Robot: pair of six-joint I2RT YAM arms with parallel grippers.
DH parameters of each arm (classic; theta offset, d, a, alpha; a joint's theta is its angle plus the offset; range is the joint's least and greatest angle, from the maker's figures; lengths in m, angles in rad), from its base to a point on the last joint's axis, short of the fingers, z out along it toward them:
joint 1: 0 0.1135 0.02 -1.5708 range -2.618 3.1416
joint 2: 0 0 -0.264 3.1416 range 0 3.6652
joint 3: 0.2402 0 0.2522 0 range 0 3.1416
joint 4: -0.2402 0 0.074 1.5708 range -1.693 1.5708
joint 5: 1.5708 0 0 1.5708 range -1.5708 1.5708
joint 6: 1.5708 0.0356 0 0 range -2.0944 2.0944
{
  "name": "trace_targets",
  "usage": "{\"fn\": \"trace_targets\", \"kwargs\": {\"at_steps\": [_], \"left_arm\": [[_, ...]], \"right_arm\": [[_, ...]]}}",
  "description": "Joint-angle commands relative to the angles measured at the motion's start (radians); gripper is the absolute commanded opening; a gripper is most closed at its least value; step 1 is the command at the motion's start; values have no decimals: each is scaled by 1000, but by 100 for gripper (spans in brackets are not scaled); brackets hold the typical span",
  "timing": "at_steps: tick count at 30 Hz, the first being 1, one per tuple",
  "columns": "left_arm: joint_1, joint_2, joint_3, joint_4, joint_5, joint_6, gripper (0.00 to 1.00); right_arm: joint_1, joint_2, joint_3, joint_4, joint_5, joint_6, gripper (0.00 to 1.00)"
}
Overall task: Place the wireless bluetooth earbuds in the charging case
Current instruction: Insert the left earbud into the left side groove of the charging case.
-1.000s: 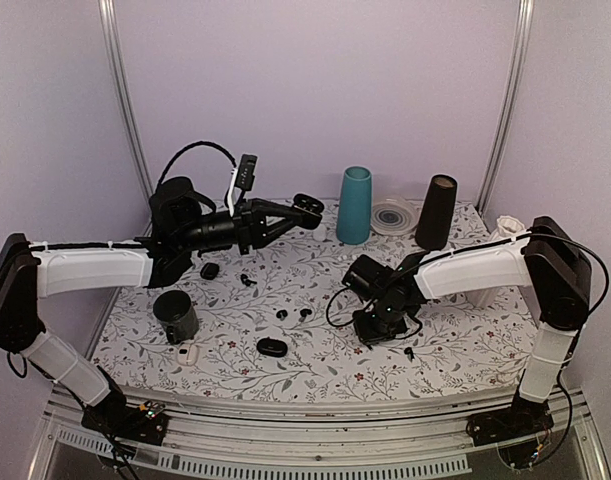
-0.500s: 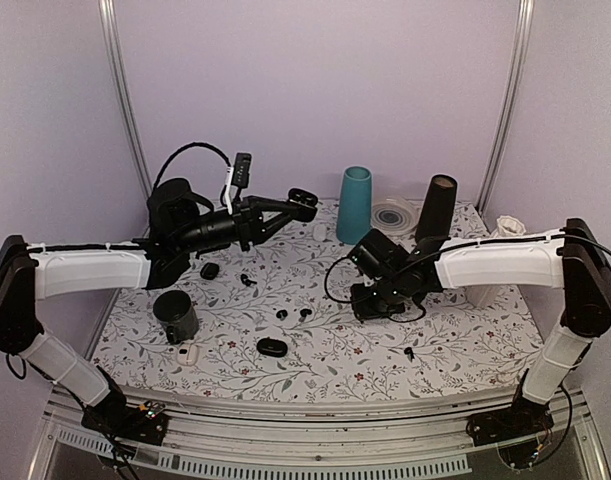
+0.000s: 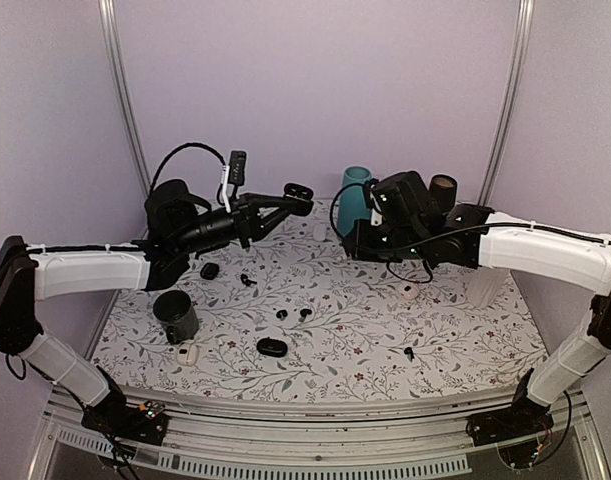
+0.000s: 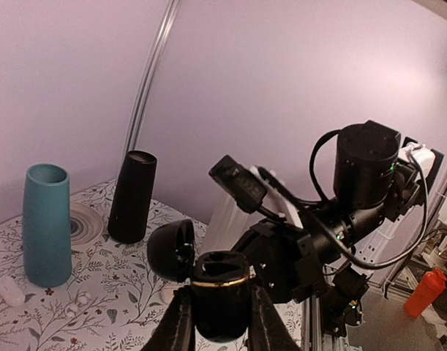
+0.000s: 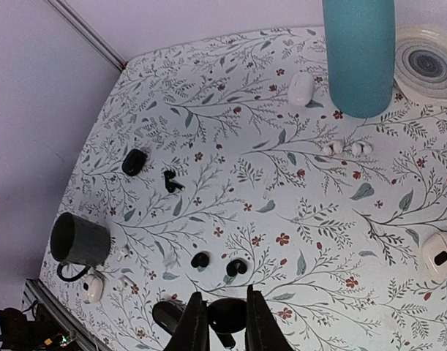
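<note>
My left claw (image 4: 219,322) is clamped on the black charging case (image 4: 220,287) and holds it in the air, well above the desk (image 3: 365,330). The lid (image 4: 172,250) is swung open to one side and the gold-rimmed cavity faces up.

My right claw (image 5: 222,311) hangs high over the desk too, near the teal tumbler (image 3: 351,205). Its fingers are closed on a small glossy black earbud (image 5: 227,319) (the stem points toward the bottom of my wrist view). That earbud and the open case are apart, with clear air between my 2 claws.

Down on the desk, 2 loose earbuds (image 5: 200,259) lie side by side near the middle, not touching. A small black piece (image 5: 170,181) lies farther back on the left, too small to identify. A shut black case (image 3: 271,347) sits toward the front edge, and a second black case (image 3: 210,270) sits at the left rear. The dark mug (image 3: 175,316) stands on the left, with a white case (image 3: 189,354) just beside it.
</note>
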Motion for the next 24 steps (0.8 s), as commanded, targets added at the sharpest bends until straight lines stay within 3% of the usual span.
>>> {"fn": "trace_targets", "kwargs": {"at_steps": [1, 24], "left_arm": [[3, 16, -9, 48, -16, 3, 0], [-92, 133, 40, 48, -48, 60, 0]], "right_arm": [[-4, -65, 30, 111, 32, -17, 9], [-5, -123, 26, 407, -30, -20, 9]]}}
